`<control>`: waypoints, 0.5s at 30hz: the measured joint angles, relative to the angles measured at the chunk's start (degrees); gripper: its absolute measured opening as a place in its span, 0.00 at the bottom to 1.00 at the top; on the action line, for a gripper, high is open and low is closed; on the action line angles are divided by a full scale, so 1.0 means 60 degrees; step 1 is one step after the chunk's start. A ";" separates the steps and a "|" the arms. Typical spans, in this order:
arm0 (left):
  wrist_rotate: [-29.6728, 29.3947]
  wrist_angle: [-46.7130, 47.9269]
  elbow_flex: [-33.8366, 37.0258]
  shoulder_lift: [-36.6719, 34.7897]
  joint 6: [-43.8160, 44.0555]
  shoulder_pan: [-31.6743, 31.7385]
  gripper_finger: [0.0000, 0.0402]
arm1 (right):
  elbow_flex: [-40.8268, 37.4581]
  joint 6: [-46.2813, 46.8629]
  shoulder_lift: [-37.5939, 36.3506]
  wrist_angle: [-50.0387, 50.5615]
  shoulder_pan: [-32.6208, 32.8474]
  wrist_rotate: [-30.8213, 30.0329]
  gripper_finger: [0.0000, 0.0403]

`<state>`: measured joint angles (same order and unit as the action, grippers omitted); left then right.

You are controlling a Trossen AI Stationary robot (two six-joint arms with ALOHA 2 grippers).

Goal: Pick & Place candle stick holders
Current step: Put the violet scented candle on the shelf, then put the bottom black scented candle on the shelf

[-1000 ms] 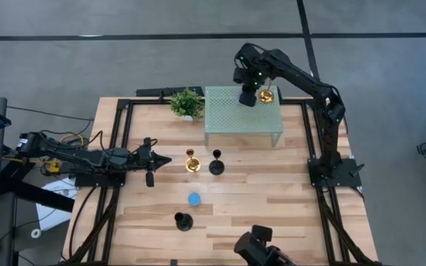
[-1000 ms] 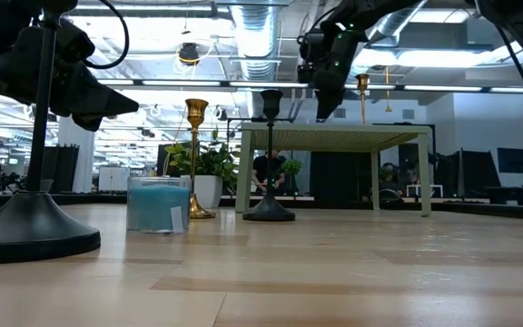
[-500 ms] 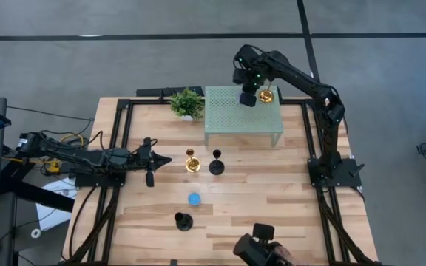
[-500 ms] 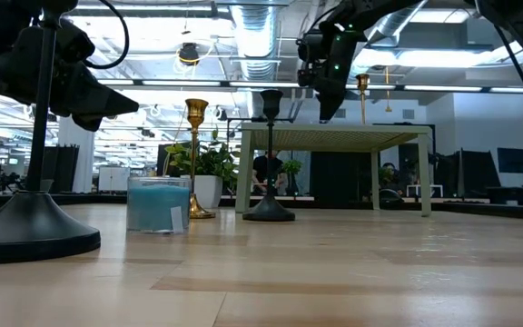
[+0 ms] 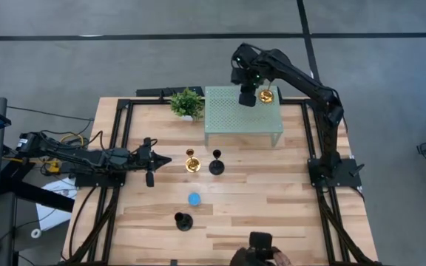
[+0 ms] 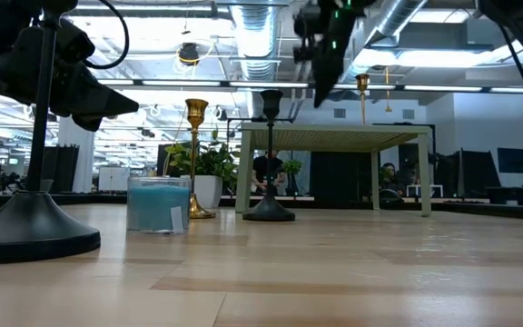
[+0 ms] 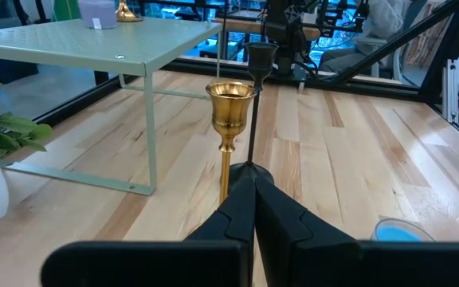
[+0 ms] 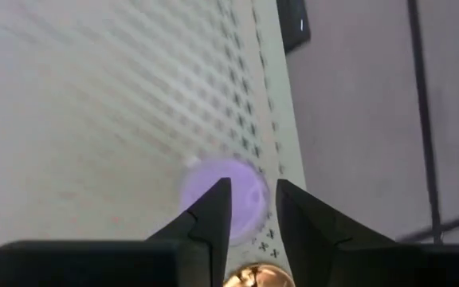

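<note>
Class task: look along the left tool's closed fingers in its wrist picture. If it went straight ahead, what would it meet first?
The left tool points at the gold candle stick holder, which stands nearest in its line. A black candle stick holder sits just behind it. Depth is unclear, so this is a likely guess.

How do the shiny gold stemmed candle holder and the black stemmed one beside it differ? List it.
The gold stemmed holder is shiny; the black stemmed holder is dark. The gold one stands toward the left arm's side, the black one toward the right. Both stand upright on the wooden table, apart, ungripped.
</note>
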<state>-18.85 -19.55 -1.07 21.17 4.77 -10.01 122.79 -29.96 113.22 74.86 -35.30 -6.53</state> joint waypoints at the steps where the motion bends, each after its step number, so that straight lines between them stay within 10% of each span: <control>1: 0.0000 0.0000 -0.0003 -0.0003 0.0001 0.0001 0.02 | 0.0281 0.0020 -0.0006 0.0168 0.0113 0.0001 0.23; 15: 0.0004 0.0000 0.0001 0.0000 0.0001 -0.0002 0.02 | 0.1664 0.1380 -0.1489 0.1556 0.2604 0.0143 0.18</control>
<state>-18.83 -19.55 -1.06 21.17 4.78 -10.02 132.77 -21.68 104.29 84.20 -19.68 -5.67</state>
